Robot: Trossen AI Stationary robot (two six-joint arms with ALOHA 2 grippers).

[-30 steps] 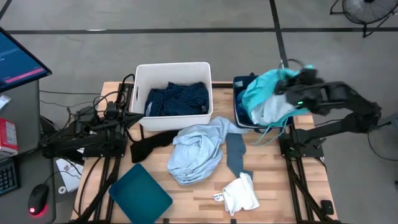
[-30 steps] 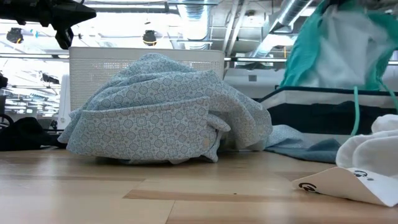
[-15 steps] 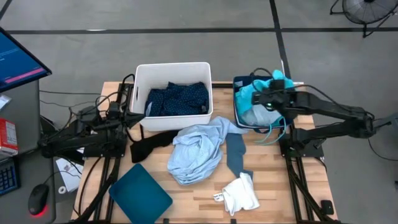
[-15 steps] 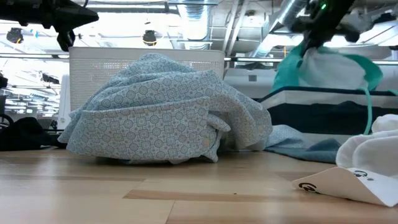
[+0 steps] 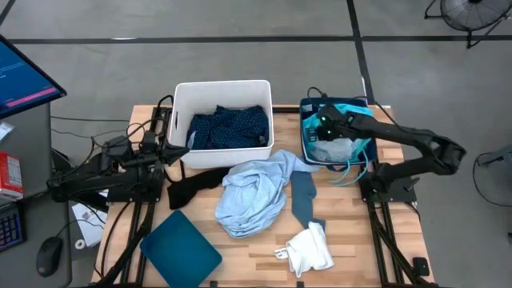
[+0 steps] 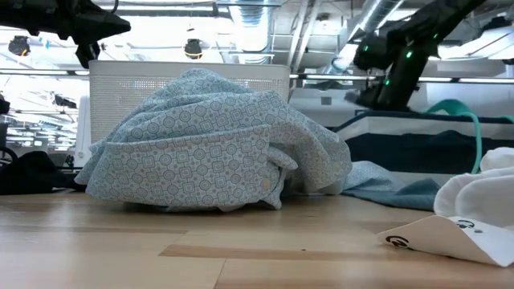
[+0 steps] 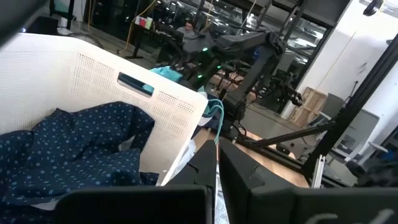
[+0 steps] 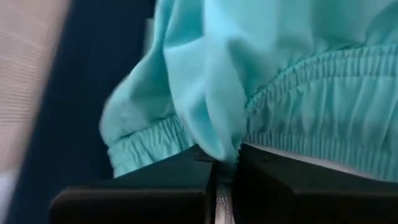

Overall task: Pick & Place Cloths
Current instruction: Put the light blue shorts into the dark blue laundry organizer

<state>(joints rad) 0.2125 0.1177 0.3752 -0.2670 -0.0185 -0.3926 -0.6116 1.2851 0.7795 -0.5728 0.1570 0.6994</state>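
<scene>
My right gripper [image 5: 324, 126] is down in the dark fabric bin [image 5: 305, 142] at the table's far right, shut on the turquoise garment [image 5: 346, 110], which lies bunched in that bin with a paler part [image 5: 336, 150] and a cord [image 5: 360, 170] over the near rim. My left gripper [image 5: 170, 152] waits shut beside the white bin [image 5: 224, 86], where the navy dotted cloth [image 5: 228, 126] lies. On the table lie the pale blue cloth [image 5: 252, 192], the slate-grey cloth [image 5: 302, 196], the white cloth [image 5: 310, 248] and the black cloth [image 5: 192, 186]. My right gripper [image 8: 221, 163] pinches a fold of the turquoise garment [image 8: 214, 140] between its two fingers, right beside the gathered elastic hem [image 8: 298, 118]. The fingers come from above, slanting toward the table's left. The garment rests in the dark bin, slack around the fingers.
A dark teal flat square sits at the near left corner. A paper tag [image 5: 281, 254] lies by the white cloth. Cables and a monitor [image 5: 24, 76] are left of the table. Bare wood shows along the near edge [image 5: 240, 260].
My right gripper, holding the turquoise garment high over the table's far right, has come down and toward the left into the dark bin. The garment hung spread below it and now lies bunched inside the bin, with a cord trailing over the rim.
</scene>
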